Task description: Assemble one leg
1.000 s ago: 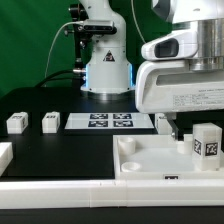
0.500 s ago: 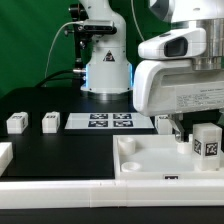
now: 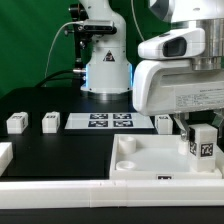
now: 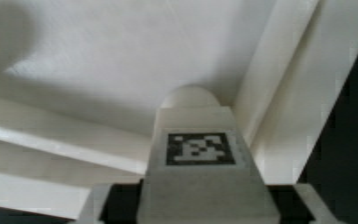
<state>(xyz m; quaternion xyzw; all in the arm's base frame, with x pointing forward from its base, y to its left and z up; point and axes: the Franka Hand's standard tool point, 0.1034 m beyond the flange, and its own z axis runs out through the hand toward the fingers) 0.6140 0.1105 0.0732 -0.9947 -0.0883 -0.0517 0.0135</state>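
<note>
I see the leg (image 3: 203, 142) standing upright over the far right part of the tray (image 3: 150, 160), near the exterior view's right edge. Its long axis runs vertical and its tagged face is turned toward the exterior camera. The arm's big white housing hangs directly above it. I cannot make out from this view whether the leg's base sits in a corner socket or just over the tray floor.

The fingers show in the exterior view below the housing; the leg partly hides them. In the wrist view I look down the length of the leg (image 4: 201, 140): tag facing the lens, rounded far end pointing at the tray's (image 4: 105, 70) pale floor, close by a raised rim. Two fingers (image 4: 123, 205) flank the leg at the near end, pressed against its sides, so the hand is clamped on the leg.

Only the exterior view gives the rest of the table (image 3: 60, 150): two more small tagged blocks (image 3: 16, 123) (image 3: 50, 122) toward the exterior view's left, a third (image 3: 163, 122) just behind the tray, the marker board (image 3: 111, 122) between them, and a white piece (image 3: 4, 154) at the left edge. Only the wrist view shows the grip up close.

Against the frame half a second back, the leg sits slightly lower and a touch further toward the exterior view's left; the loose blocks have not moved.
</note>
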